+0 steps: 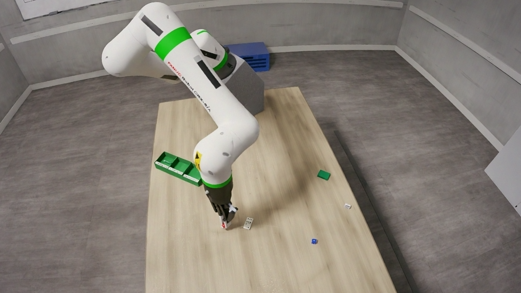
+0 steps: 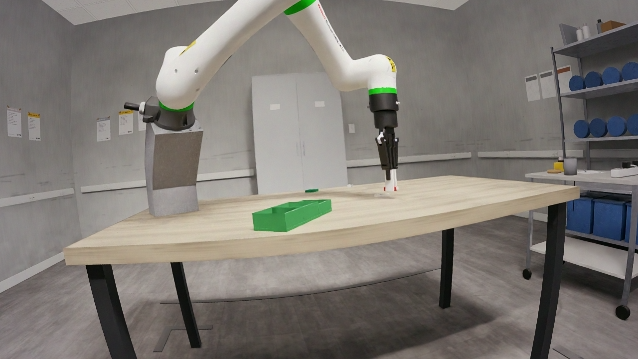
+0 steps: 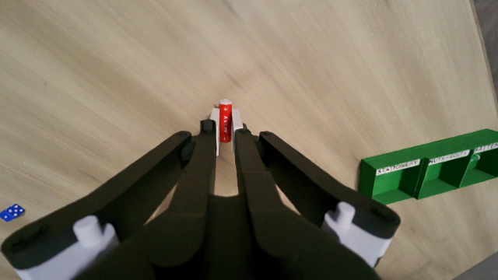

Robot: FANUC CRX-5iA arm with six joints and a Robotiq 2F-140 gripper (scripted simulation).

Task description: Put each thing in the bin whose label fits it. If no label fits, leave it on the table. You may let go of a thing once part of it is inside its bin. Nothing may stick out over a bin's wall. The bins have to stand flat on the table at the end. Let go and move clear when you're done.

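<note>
Gripper [image 1: 225,221] [image 2: 391,180] [image 3: 225,119] narrow, and it's got the red battery [image 1: 222,226] [image 2: 385,189] [image 3: 226,122] pinched! Just beside, the domino [image 1: 248,223] [image 2: 383,195], hidden from the wrist. Blue die [image 1: 314,241] [image 3: 13,211] well apart; green bin [image 1: 178,176] [image 2: 292,216] [image 3: 367,175] by the table's edge, labels readable only from the wrist, bare wood between battery and bin. Farther, a green block [image 1: 323,174] [image 2: 311,190], then a small white piece [image 1: 347,206] hugging the opposite edge.

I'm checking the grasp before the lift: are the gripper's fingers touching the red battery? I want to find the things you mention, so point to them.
Touching. The wrist view shows the red battery [image 1: 223,226] [image 3: 226,122] squeezed lengthwise between the pale fingers, one along each side.
</note>
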